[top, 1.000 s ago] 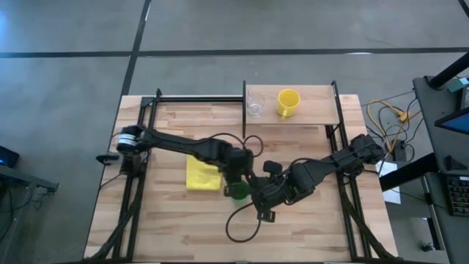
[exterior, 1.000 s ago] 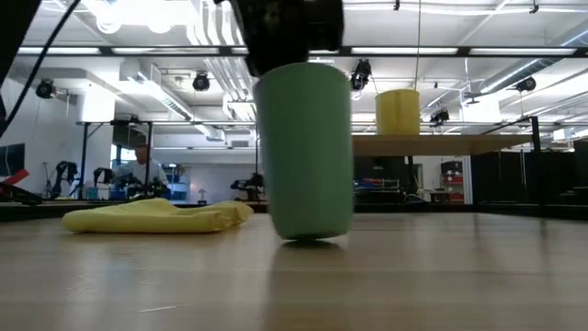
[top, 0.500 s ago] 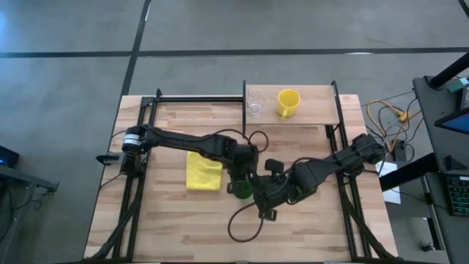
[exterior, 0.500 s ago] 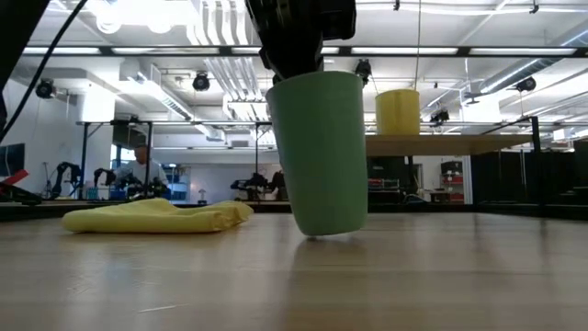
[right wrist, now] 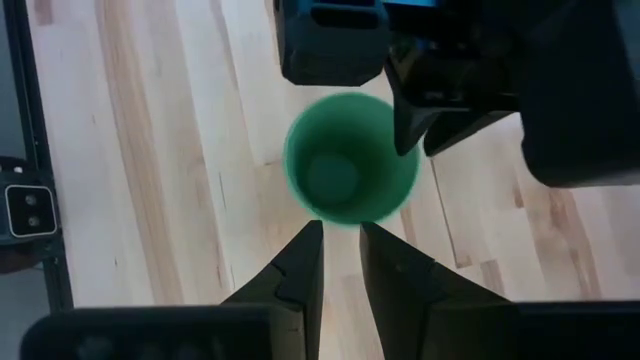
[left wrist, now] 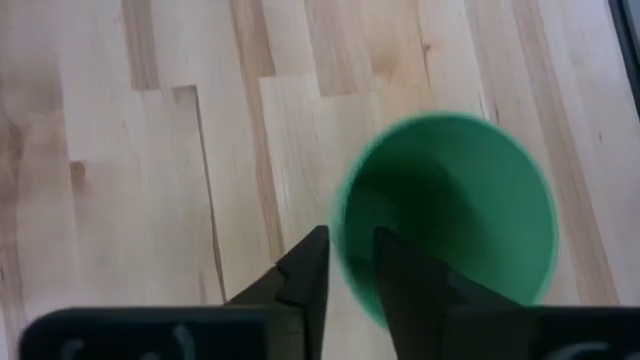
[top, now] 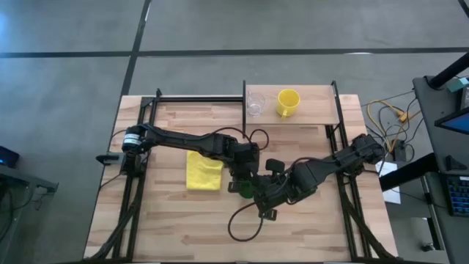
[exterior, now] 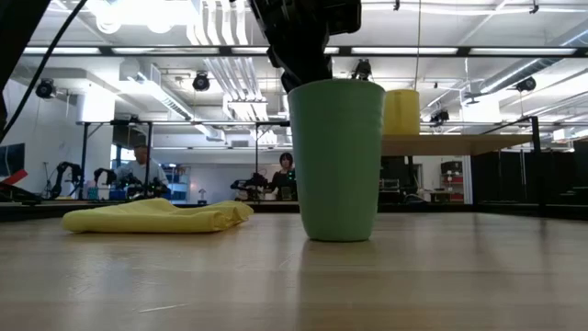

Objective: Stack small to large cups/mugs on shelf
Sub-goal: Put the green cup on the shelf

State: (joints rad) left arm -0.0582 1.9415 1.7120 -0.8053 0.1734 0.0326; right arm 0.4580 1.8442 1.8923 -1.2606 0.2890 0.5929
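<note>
The green cup [exterior: 337,161] stands upright on its base on the tabletop, near the table's middle [top: 246,188]. My left gripper [left wrist: 345,262] reaches in from the table's left and is opening at the cup's rim. My right gripper [right wrist: 340,238] is partly open and hovers just to the right of the cup [right wrist: 350,160], touching nothing that I can see. The clear cup [top: 254,103] and the yellow mug [top: 288,103] stand side by side on the shelf [top: 311,116] at the table's far edge. My left gripper is letting go of the green cup's wall at its rim [left wrist: 342,240], one finger inside the cup [left wrist: 395,275] and one outside [left wrist: 305,275]. The fingers come from above, pointing down, on the cup's left side [exterior: 299,87]. The cup stands upright with its base on the table.
A flat yellow cloth [top: 204,172] lies left of the cup, also seen as the yellow cloth [exterior: 156,216] in the low view. Black cable loops [top: 245,220] lie near the right arm. Black frame rails run along the table's left and right edges. People sit far off in the room.
The left gripper has carried the green cup a short way toward the table's right. Half a second ago the cup was tilted with its base barely off the wood. It now stands upright on the table, the gripper letting go of its rim.
</note>
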